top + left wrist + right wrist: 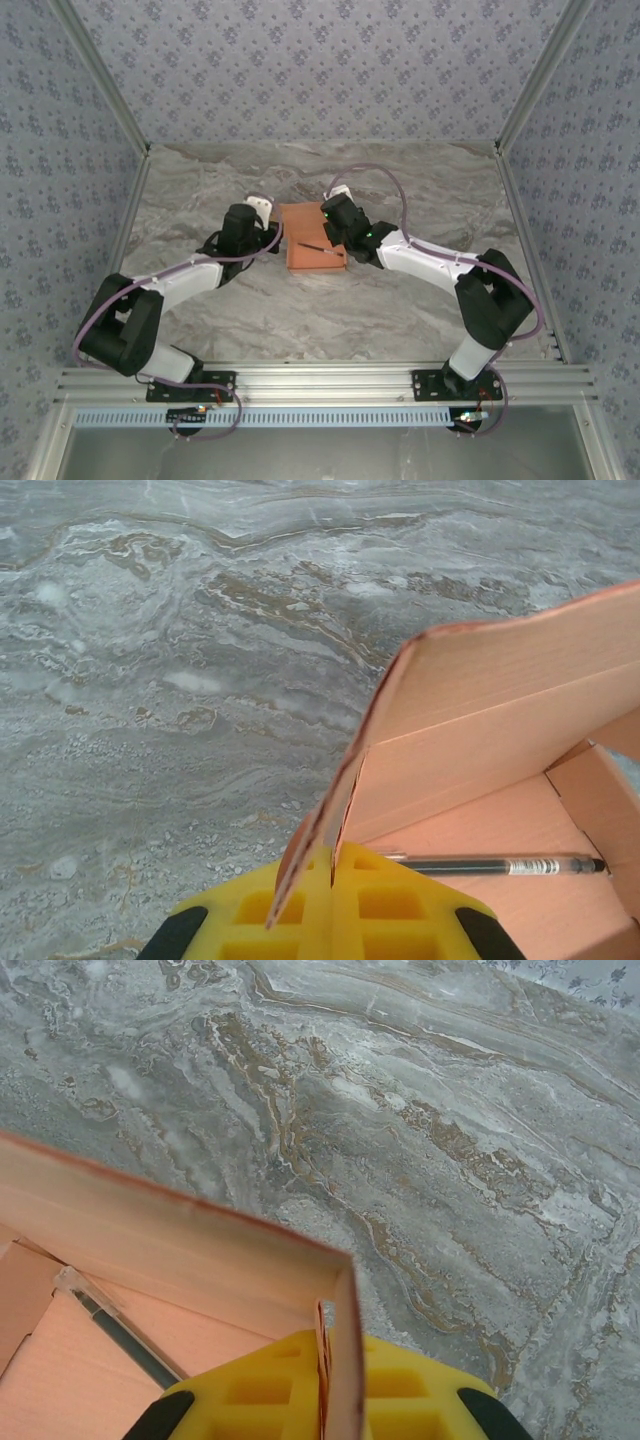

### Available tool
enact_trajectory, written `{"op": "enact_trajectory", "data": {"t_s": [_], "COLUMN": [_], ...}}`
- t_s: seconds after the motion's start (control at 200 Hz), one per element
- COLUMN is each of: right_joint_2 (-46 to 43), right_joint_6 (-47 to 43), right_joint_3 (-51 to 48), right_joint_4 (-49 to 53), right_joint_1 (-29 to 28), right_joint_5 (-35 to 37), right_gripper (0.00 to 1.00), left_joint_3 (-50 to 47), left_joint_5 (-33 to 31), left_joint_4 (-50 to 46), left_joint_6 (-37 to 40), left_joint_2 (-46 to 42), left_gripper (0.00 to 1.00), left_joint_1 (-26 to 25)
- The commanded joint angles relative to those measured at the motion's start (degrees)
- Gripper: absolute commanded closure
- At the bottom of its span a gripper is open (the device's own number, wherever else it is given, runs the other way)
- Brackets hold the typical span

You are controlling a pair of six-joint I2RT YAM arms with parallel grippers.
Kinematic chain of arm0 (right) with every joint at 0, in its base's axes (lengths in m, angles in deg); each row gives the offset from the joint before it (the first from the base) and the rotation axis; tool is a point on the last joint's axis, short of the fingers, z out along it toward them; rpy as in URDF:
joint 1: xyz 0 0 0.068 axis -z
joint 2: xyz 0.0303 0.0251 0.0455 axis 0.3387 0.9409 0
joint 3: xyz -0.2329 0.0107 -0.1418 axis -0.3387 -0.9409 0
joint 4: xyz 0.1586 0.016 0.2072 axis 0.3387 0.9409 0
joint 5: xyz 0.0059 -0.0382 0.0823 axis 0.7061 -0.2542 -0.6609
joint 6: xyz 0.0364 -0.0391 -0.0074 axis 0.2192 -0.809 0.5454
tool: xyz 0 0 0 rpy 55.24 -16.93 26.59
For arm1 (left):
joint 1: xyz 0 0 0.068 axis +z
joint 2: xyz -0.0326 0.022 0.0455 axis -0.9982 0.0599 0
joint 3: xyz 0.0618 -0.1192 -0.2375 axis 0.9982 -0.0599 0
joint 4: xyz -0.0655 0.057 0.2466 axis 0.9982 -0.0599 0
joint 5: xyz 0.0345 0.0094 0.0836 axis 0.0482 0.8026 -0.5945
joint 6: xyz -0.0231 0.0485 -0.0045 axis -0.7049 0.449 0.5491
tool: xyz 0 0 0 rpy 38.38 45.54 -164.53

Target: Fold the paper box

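- The left gripper (332, 885) is clamped on the box (480, 730), at its left wall.
- The right gripper (335, 1370) pinches the right wall, so the box sits between them.

Table (300, 320): grey-and-brown marbled surface, evenly lit, with soft shadows. Back wall (320, 60), left wall (50, 150) and right wall (590, 150): blue-grey paper with a small dark flower print. Slanted metal posts (100, 75) stand at the two far corners. A ribbed metal rail (330, 380) crosses the near edge of the table. A pale slotted strip (330, 415) lies just nearer than the rail.
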Motion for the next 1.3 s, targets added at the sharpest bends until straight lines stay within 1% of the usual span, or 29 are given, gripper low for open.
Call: {"op": "enact_trajectory", "data": {"t_s": [0.0, 0.07, 0.165, 0.24, 0.395, 0.495, 0.615, 0.76, 0.899, 0.979, 1.119, 1.224, 1.294], "right_joint_2": [1.3, 1.6, 1.6, 1.2, -0.1, -0.3, -0.4, 0.0, 0.1, -0.2, -0.4, -0.5, -0.7], "right_joint_6": [3.5, 4.5, 5.1, 5.1, 3.3, 2.3, 2.5, 2.7, 0.8, -1.7, -7.2, -9.4, -9.8], "right_joint_3": [1.6, 1.5, 0.9, 0.2, -2.1, -2.7, -2.9, -2.7, -2.3, -2.6, -2.9, -2.9, -3.0], "right_joint_4": [2.3, 1.6, 1.1, 0.8, -1.1, -1.6, -2.1, -3.2, -2.0, -1.9, -2.2, -2.0, -2.2], "right_joint_1": [0.4, 0.4, 0.4, 0.6, 1.4, 1.5, 1.6, 1.5, 1.7, 2.2, 2.5, 2.9, 3.2], "right_joint_5": [1.5, 1.2, 1.2, 1.3, -0.5, -1.7, -2.5, -3.6, -2.5, -2.8, -5.0, -6.1, -7.1], "right_gripper": [0.90, 0.91, 0.91, 0.91, 0.91, 0.92, 0.92, 0.92, 0.92, 0.92, 0.92, 0.92, 0.92], "left_joint_3": [-0.8, -1.1, -0.8, -0.8, -1.3, -0.9, -0.6, 0.1, -0.3, -1.4, -2.3, -1.7, -0.6], "left_joint_5": [-9.0, -8.9, -7.0, -5.8, -5.6, -5.6, -4.8, -2.1, -3.8, -3.5, -1.1, 3.0, 6.1], "left_joint_4": [1.7, 3.0, 3.9, 3.8, 3.3, 2.7, 3.4, 4.5, 2.8, 2.1, -0.1, -2.4, -4.2], "left_joint_6": [-7.3, -9.7, -10.0, -9.0, -4.8, -3.5, -3.4, -2.9, -1.6, -0.6, 1.0, 4.0, 6.4], "left_joint_2": [-1.7, -1.7, -1.6, -1.8, -2.2, -1.5, -0.6, 0.9, -0.7, -2.8, -5.5, -5.5, -4.4], "left_gripper": [0.95, 0.95, 0.91, 0.87, 0.83, 0.83, 0.85, 0.87, 0.85, 0.81, 0.70, 0.59, 0.53], "left_joint_1": [-1.5, -2.4, -3.2, -3.3, -3.0, -2.4, -1.8, -1.8, -1.5, -0.3, 2.6, 4.5, 5.1]}}
